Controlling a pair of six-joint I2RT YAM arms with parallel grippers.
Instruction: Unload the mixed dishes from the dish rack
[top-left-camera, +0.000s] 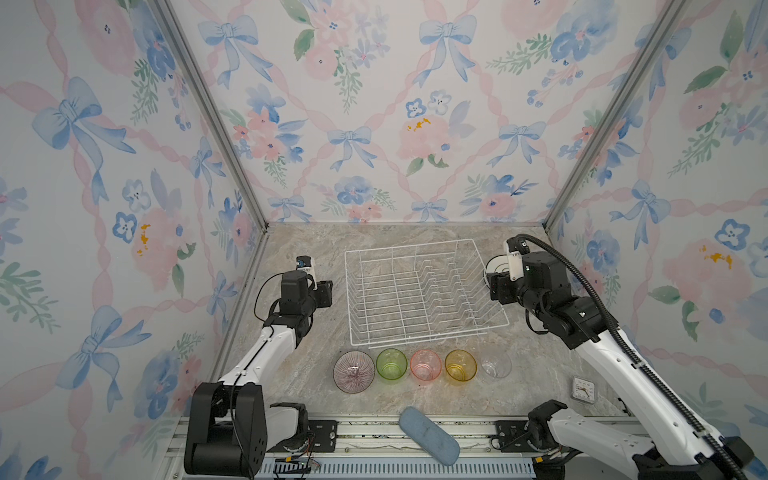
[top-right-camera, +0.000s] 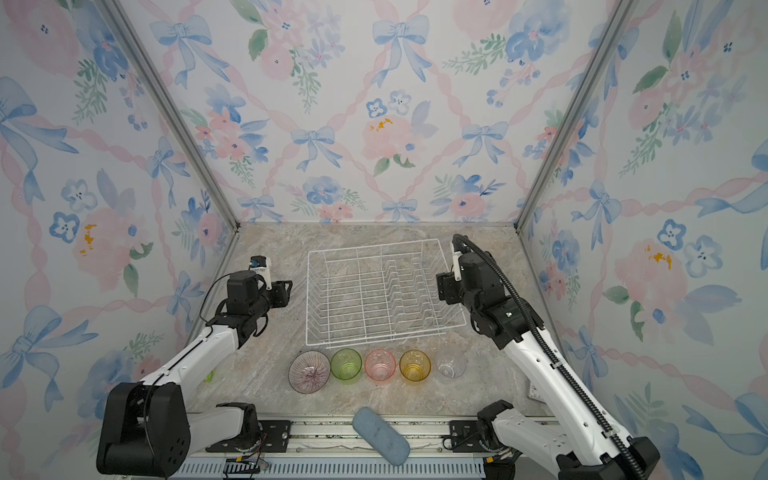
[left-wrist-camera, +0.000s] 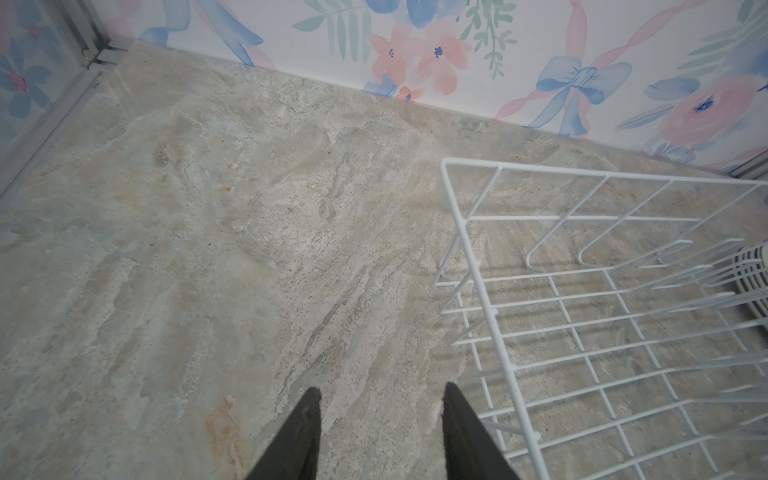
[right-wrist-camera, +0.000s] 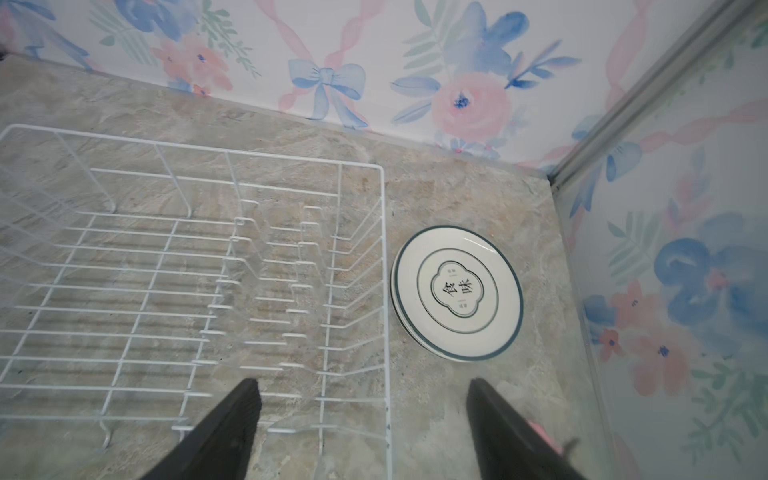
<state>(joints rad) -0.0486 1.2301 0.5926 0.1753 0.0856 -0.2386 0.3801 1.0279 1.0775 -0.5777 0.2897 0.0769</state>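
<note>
**Robot test booth dressed as a kitchen counter**

Lab cell with a kitchen look. Floral bow wallpaper panels (top-left-camera: 374, 104) sit between bare aluminium profile posts (top-left-camera: 210, 112) on three sides. The stone-look countertop (top-left-camera: 299, 382) ends at a slotted aluminium rail (top-left-camera: 374, 434) with black mounting plates (top-left-camera: 322, 434). The left arm (top-left-camera: 266, 349) and right arm (top-left-camera: 636, 374) are based there, cables exposed. Kitchen props: white wire dish rack (top-left-camera: 409, 246), a row of tumblers (top-left-camera: 426, 365) and a ribbed bowl (top-left-camera: 353, 372) on the counter, printed plates (right-wrist-camera: 457, 293) stacked beside the rack.
</note>
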